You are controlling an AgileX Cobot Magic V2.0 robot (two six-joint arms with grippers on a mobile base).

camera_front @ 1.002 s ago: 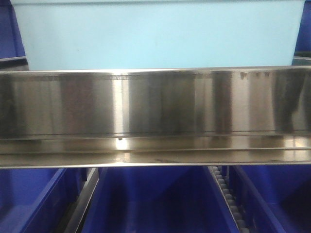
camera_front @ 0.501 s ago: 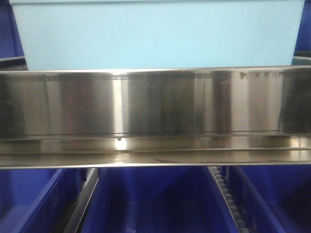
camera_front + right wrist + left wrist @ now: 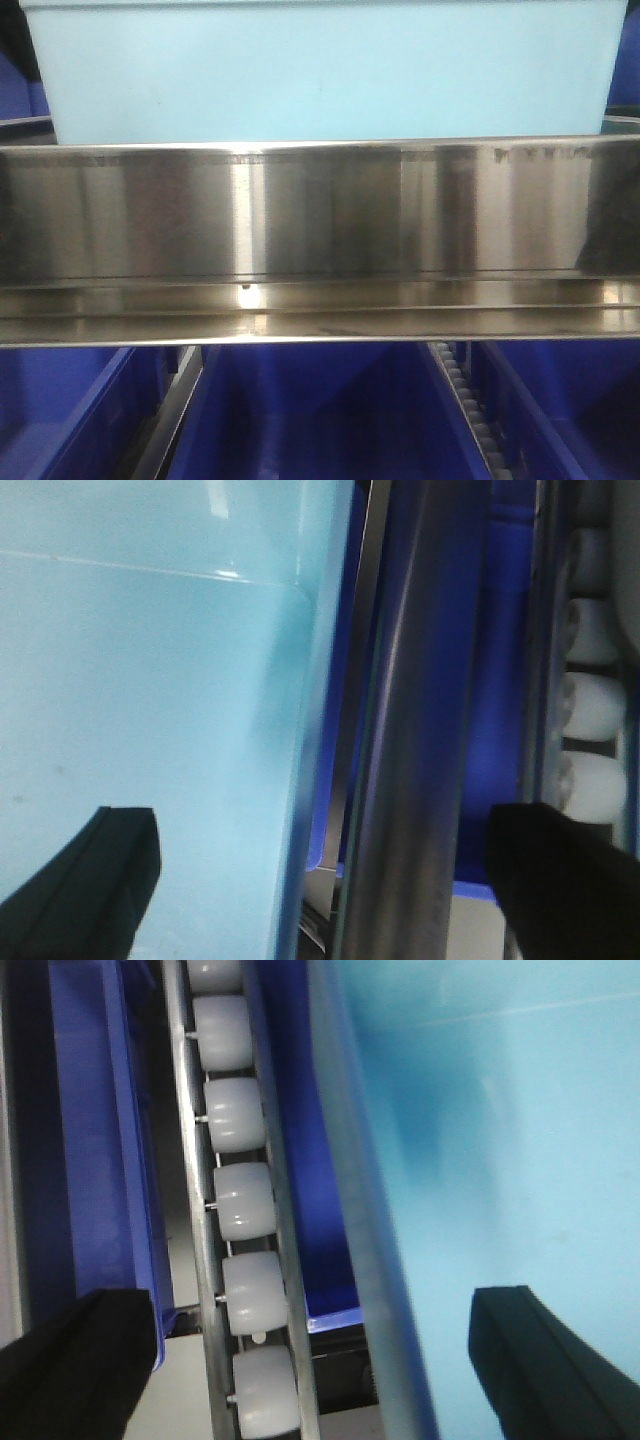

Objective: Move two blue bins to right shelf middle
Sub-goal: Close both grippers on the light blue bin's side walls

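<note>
Pale blue bin (image 3: 330, 70) sits behind a steel rail (image 3: 320, 210) with royal-blue crates (image 3: 320, 410) below. Left tool (image 3: 305, 1310) and right tool (image 3: 320, 825) both stand wide apart, straddling bin wall and rail, with white rollers (image 3: 245, 1200) alongside.

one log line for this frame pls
scene: pale sky-blue plastic bin above steel shelf rail | left tool: open, straddling bin wall | right tool: open, straddling bin wall

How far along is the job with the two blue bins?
Done: nothing confirmable. In hand: one pale blue bin shows above the steel shelf edge; the left gripper and right gripper each straddle one of its side walls, jaws open. Remaining: no second bin shows, and the shelf level cannot be told.
</note>
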